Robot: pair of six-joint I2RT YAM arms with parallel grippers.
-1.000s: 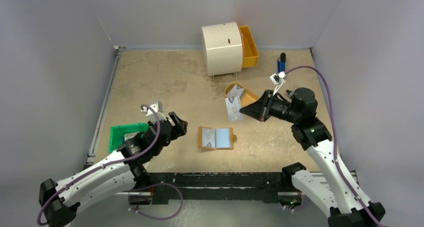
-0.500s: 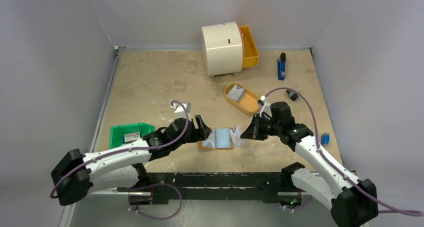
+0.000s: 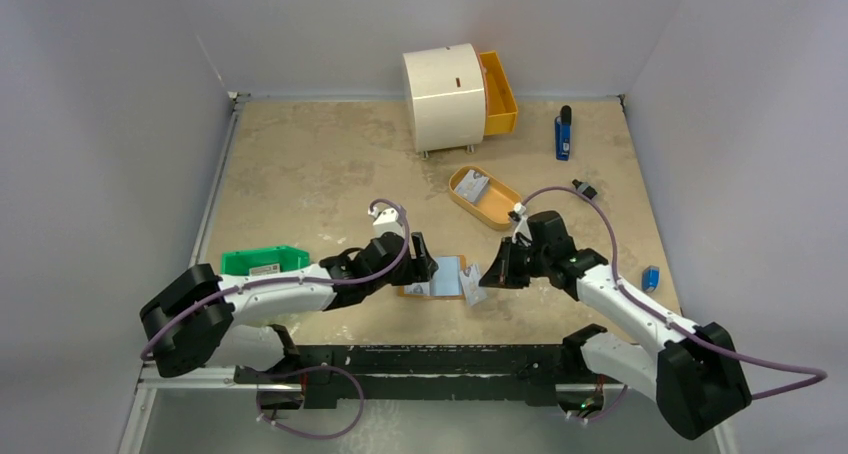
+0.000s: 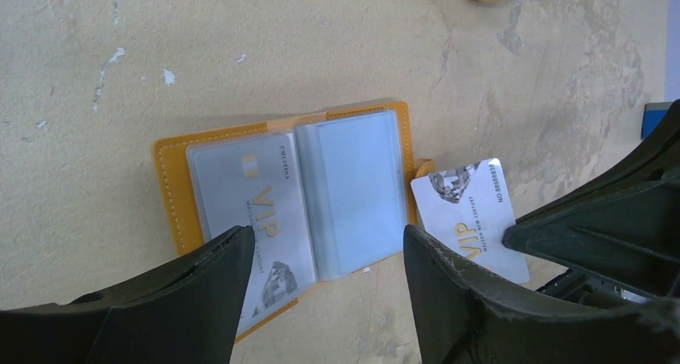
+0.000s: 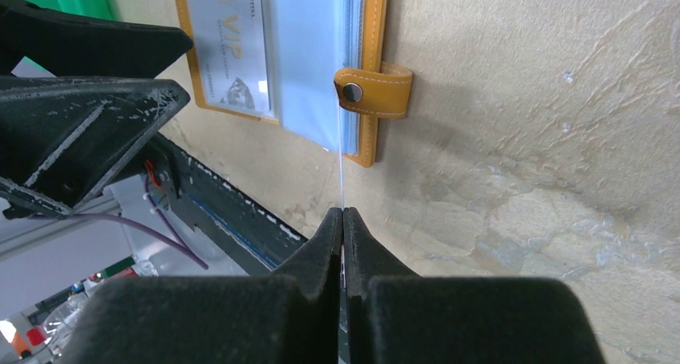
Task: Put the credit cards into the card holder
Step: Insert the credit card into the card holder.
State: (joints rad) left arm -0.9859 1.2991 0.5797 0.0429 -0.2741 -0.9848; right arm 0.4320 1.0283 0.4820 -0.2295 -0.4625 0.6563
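Though edge-on, card (image 4: 469, 216) in R claw (image 5: 343, 213)

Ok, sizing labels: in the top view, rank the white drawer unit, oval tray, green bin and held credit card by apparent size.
1. white drawer unit
2. oval tray or green bin: unsure, left arm partly hides bin
3. credit card, in the right gripper

Left arm (image 3: 270, 294) lay low and stretched out along the near edge toward its middle. Left gripper (image 3: 420, 262) pointed right, jaws spread wide. Right arm (image 3: 620, 299) reached in from the near right corner, elbow bent. Right gripper (image 3: 490, 277) pointed left, fingers (image 5: 321, 244) pinched tight on a credit card (image 4: 469, 216) seen edge-on from its wrist. Grippers faced each other, near but apart.
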